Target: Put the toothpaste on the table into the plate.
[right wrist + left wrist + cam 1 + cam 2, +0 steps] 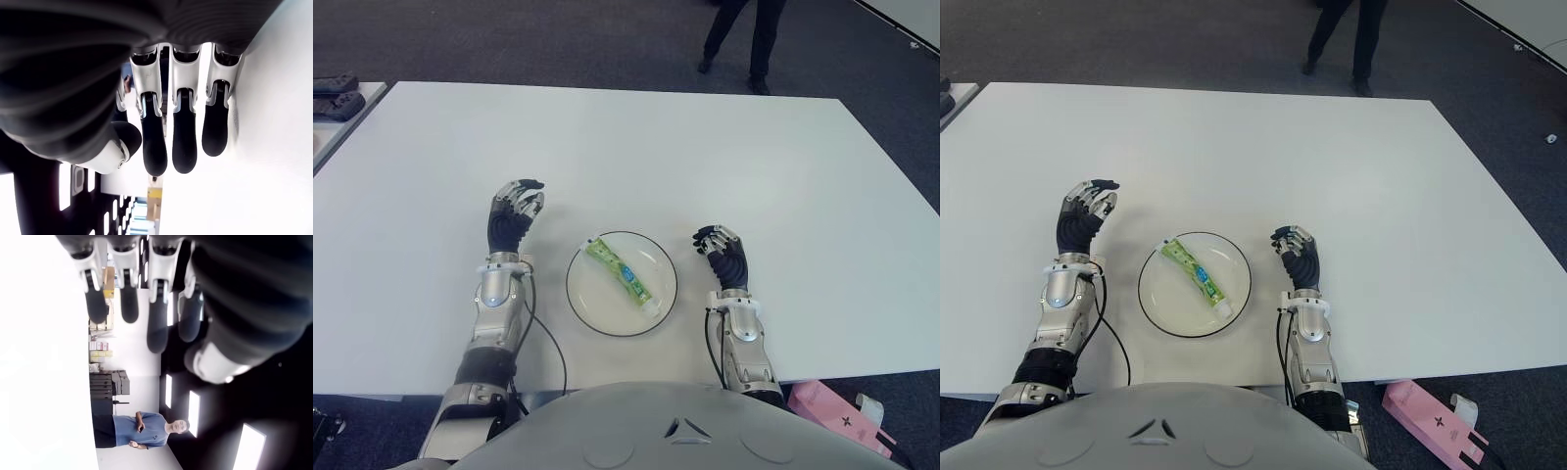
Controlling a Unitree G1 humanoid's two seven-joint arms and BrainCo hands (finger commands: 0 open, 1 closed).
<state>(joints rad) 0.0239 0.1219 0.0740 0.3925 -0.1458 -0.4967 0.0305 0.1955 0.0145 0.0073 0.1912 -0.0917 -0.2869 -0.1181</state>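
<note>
White tabletop (pixel 636 147) is stretching out under both of my arms, and I am taking the plate (pixel 590 308) near its front edge as my landmark. To the left of the plate, I am holding my left hand (pixel 514 215) with the wrist close to the plate's rim and the fingers (pixel 157 328) pointing away from me, loosely bent and gripping nothing; my left wrist camera is showing the dark fingertips hanging apart from the thumb with open space between them. A black cable (pixel 548 343) is trailing from that forearm toward my body, passing just left of the plate.

On the plate itself, the green toothpaste (pixel 624 275) is lying flat and slanting, its far end toward the plate's upper left rim and its white cap end toward the lower right rim. Its far end is reaching over the dark-edged rim, and neither hand is touching it.

To the right of the plate, I am keeping my right hand (pixel 722 255) just beside the rim, fingers (pixel 185 142) relaxed, slightly curled and empty; my right wrist camera is showing three fingertips side by side with the thumb standing clear of them.

Beyond the plate, past the table's far edge, a person (pixel 744 39) is standing on the dark floor, only legs showing. Right of the plate and below the table's front edge, a pink box (pixel 832 416) is lying on the floor.
</note>
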